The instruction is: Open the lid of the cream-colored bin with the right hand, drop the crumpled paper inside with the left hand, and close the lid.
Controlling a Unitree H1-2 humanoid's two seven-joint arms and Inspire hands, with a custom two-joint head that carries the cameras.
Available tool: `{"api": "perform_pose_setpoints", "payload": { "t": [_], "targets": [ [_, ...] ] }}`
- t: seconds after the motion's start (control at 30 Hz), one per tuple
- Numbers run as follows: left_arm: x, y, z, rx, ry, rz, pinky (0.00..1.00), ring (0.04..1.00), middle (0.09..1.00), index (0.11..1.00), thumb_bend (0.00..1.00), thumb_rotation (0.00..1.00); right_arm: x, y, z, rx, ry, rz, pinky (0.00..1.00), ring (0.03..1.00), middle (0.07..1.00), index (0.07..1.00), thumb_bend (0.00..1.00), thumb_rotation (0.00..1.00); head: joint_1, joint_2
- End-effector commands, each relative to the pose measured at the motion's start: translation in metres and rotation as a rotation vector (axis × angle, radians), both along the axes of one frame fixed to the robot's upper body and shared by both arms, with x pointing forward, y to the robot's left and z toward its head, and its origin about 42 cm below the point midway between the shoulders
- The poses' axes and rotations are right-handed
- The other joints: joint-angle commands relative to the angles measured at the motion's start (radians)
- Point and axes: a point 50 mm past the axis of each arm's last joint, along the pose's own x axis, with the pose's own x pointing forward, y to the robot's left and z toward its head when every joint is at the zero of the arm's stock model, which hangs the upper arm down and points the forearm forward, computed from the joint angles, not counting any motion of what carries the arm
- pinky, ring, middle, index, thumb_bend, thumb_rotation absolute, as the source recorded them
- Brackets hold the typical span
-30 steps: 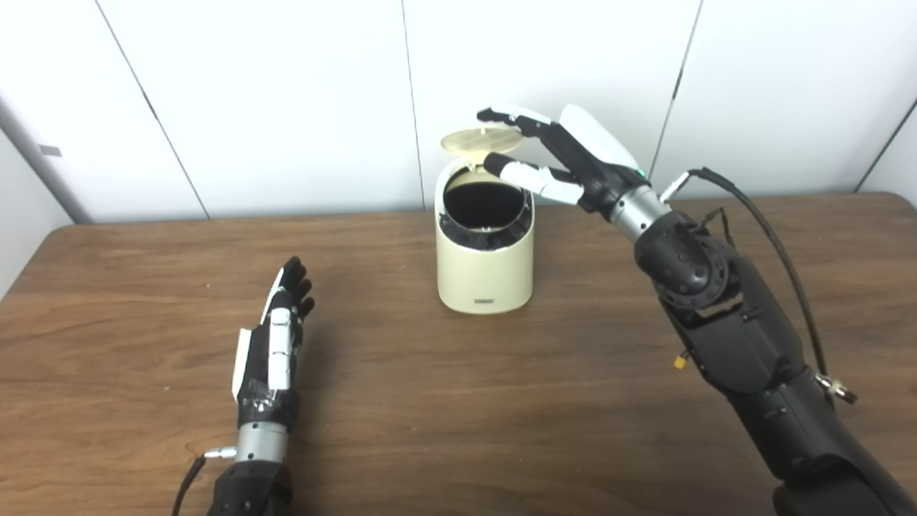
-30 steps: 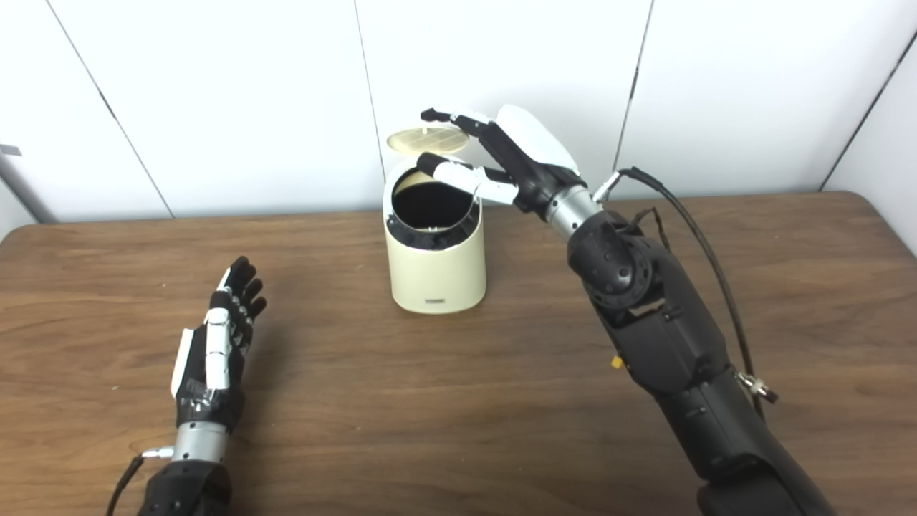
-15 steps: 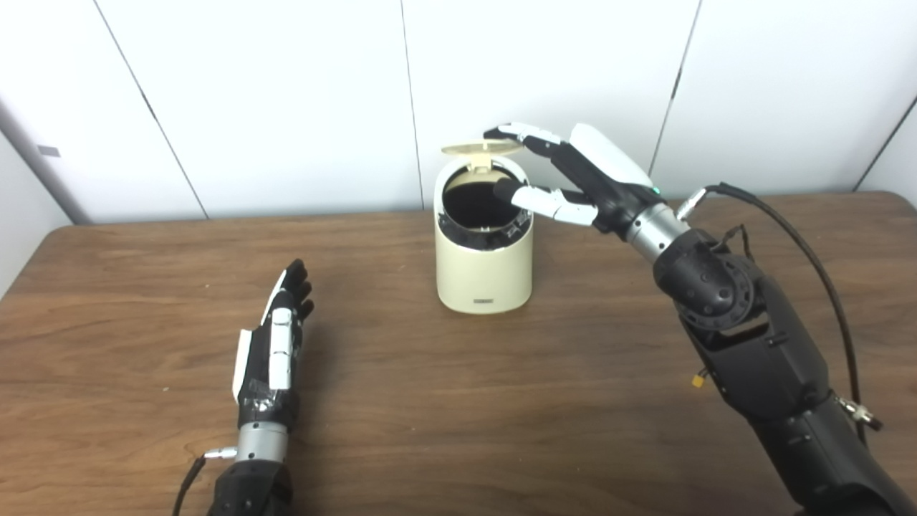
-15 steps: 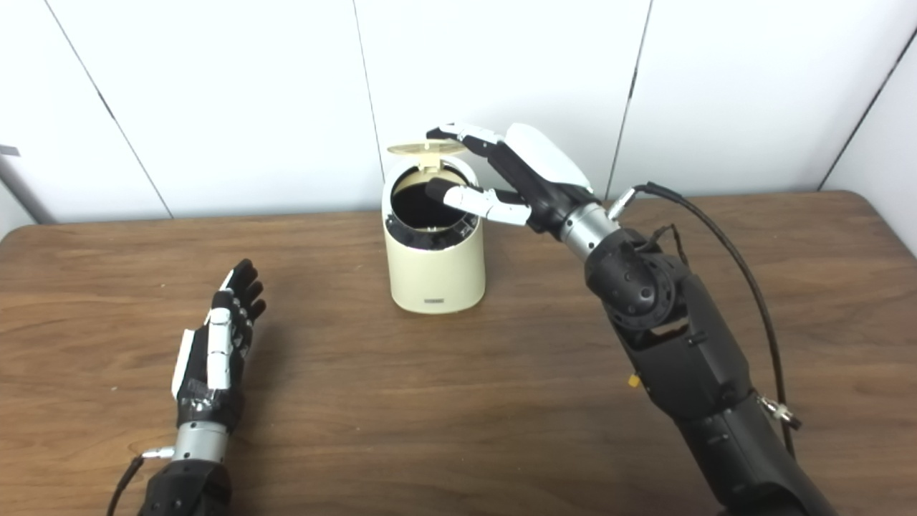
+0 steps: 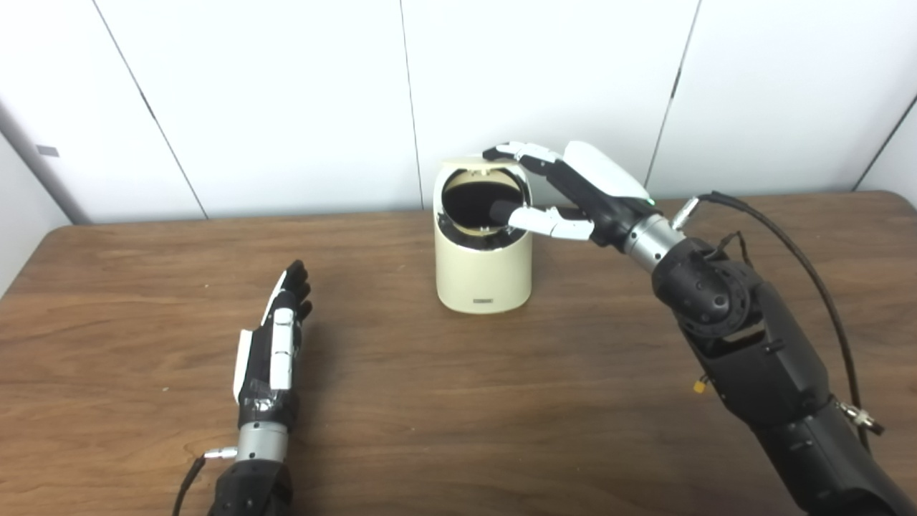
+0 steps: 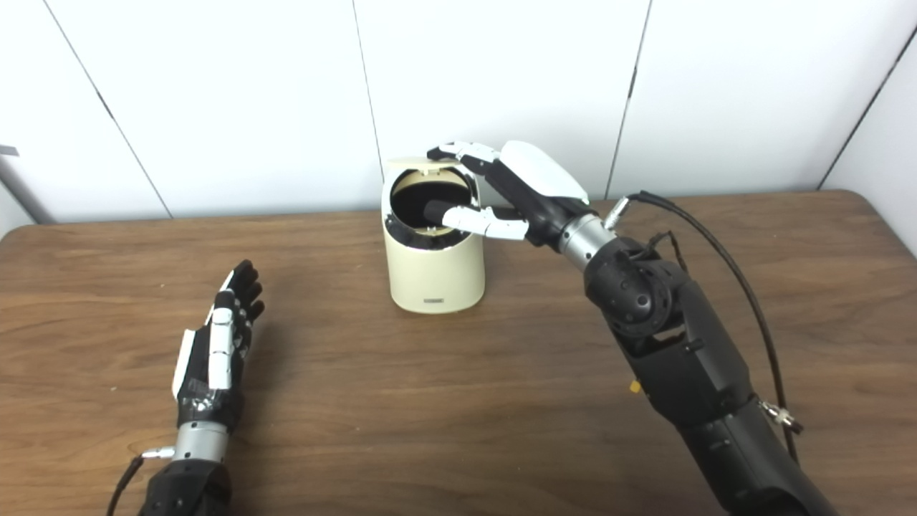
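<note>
Cream-colored cylindrical plastic bin (image 5: 483,258) toward far edge of brown wooden table (image 5: 444,401), mouth uncovered, round lid (image 5: 478,162) low at rear rim. Right hand (image 5: 573,190) spread, fingers above lid, thumb over mouth; left hand (image 5: 276,344) flat, empty, near left edge; crumpled paper unseen. Risk: thumb trapped beneath closing lid.

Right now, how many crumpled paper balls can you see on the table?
0. The table shows only the cream-colored bin. The left hand lies open and holds nothing; the right hand is at the bin's rim. The dark bin interior could hide one.
</note>
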Motion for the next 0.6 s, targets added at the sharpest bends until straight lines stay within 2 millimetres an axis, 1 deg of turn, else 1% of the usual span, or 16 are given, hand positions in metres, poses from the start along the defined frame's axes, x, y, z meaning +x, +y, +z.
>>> {"api": "perform_pose_setpoints", "payload": {
  "t": [0.0, 0.07, 0.2, 0.37, 0.57],
  "targets": [
    [-0.013, -0.002, -0.023, -0.011, 0.075, 0.015, 0.95, 0.969, 0.965, 0.954, 0.5, 1.0, 0.001, 0.004, 0.013, -0.016, -0.043, 0.027, 0.92, 0.951, 0.927, 0.862, 0.6, 0.96, -0.001, 0.001],
    [-0.013, -0.003, -0.024, -0.014, 0.073, 0.009, 0.95, 0.976, 0.969, 0.954, 0.49, 1.0, 0.0, 0.005, 0.01, -0.034, -0.041, 0.037, 0.93, 0.956, 0.931, 0.865, 0.6, 0.95, -0.001, 0.0],
    [-0.013, -0.004, -0.023, -0.021, 0.074, 0.001, 0.95, 0.973, 0.973, 0.954, 0.47, 1.0, -0.003, 0.007, 0.004, -0.104, -0.067, 0.052, 0.93, 0.96, 0.929, 0.869, 0.6, 0.97, 0.003, 0.003],
    [-0.012, -0.005, -0.023, -0.021, 0.08, 0.005, 0.97, 0.973, 0.97, 0.953, 0.49, 1.0, -0.008, 0.01, 0.0, -0.159, -0.09, 0.067, 0.95, 0.968, 0.929, 0.867, 0.63, 0.98, 0.006, 0.006],
    [-0.012, -0.007, -0.021, -0.018, 0.076, 0.004, 0.97, 0.978, 0.969, 0.953, 0.48, 1.0, -0.013, 0.011, -0.003, -0.188, -0.1, 0.072, 0.99, 0.995, 0.939, 0.865, 0.62, 1.0, 0.01, 0.011]
  ]
}}
